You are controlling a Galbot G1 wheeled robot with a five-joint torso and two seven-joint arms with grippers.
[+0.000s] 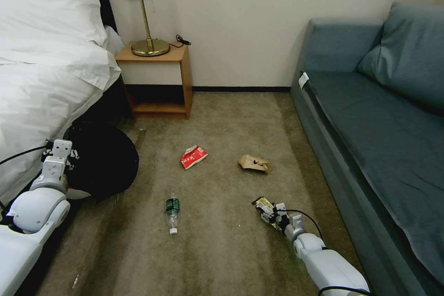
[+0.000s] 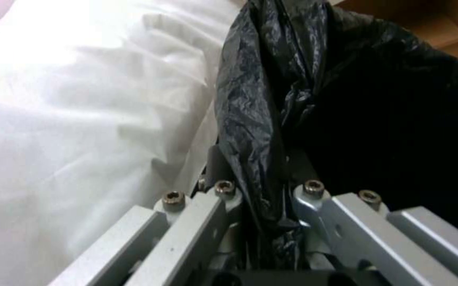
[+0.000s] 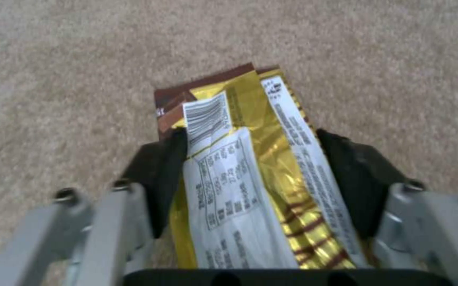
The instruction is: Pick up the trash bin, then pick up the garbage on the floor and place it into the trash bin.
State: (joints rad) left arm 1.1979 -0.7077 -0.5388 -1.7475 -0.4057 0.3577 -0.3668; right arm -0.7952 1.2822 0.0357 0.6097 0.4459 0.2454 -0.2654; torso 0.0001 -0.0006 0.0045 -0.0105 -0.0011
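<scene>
The trash bin, its black bag over the rim, tilts beside the bed at the left. My left gripper is shut on the bagged rim. On the carpet lie a clear bottle with a green label, a red-and-white packet and a tan paper bag. Low over the carpet, my right gripper stands open around the yellow-black wrapper. In the right wrist view the wrapper lies between the two black pads, its edges touching them.
A white bed fills the left, with a wooden nightstand and lamp at the wall. A blue-grey sofa runs along the right. Open carpet lies between them.
</scene>
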